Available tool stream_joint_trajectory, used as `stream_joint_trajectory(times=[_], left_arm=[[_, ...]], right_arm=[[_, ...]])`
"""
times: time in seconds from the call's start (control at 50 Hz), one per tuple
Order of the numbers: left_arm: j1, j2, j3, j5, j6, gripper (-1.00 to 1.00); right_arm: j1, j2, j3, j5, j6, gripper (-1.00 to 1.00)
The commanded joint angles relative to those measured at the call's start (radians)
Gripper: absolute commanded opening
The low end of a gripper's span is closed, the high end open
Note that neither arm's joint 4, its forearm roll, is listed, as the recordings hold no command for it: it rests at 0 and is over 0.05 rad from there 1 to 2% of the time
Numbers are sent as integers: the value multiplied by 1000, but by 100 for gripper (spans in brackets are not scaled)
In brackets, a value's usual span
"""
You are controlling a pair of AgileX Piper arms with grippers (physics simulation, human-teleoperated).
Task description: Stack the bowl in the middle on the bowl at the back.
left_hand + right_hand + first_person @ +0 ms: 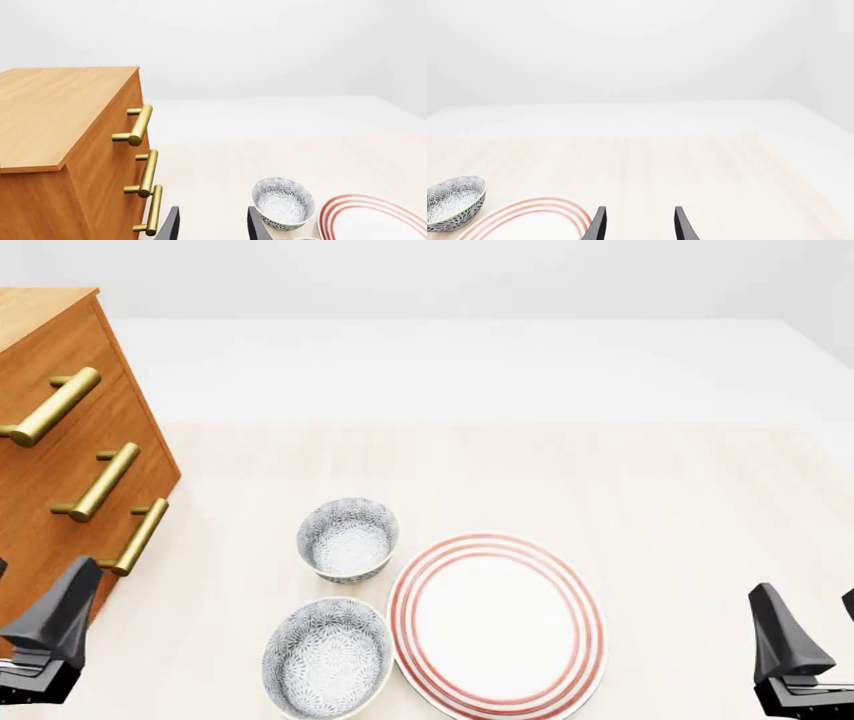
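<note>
Both claws spread wide, left gripper [27,640] and right gripper [814,645] empty, touching nothing.

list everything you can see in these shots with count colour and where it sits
bowl in the middle: 1, white with fine grey speckled pattern, near edge of the table, left of the plate, nothing in it
bowl at the back: 1, same white and grey pattern, just behind the other bowl, close to the plate's far left rim
plate: 1, white with red rings, centre of the table, right of both bowls
drawer cabinet: 1, orange-brown wood, far left of the table
drawer handles: 3, brass, on the cabinet front facing the bowls
table: 1, pale wood
left gripper: 1, black, low at the front view's left edge, jaws apart, holding nothing
right gripper: 1, black, low at the right edge, jaws apart, holding nothing
</note>
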Motion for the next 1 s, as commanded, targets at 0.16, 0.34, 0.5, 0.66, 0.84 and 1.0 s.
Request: stream_joint_trajectory(times=[0.16,0.34,0.5,0.66,0.84,1.0], left_arm=[[-196,205,-266,211,-18,100],[-239,370,-371,343,-33,100],[-237,484,-445,442,-42,100],[-297,534,-514,504,-108,100],[-344,607,-517,525,-169,100],[-389,648,-495,536,-214,100]], right_arm=[[-2,4,-1,-2,8,100],[-2,0,-1,2,8,100],[-2,1,-1,0,11,100],[-2,5,0,-4,13,100],[-4,18,0,-16,16,100],[-4,30,0,-28,17,100]])
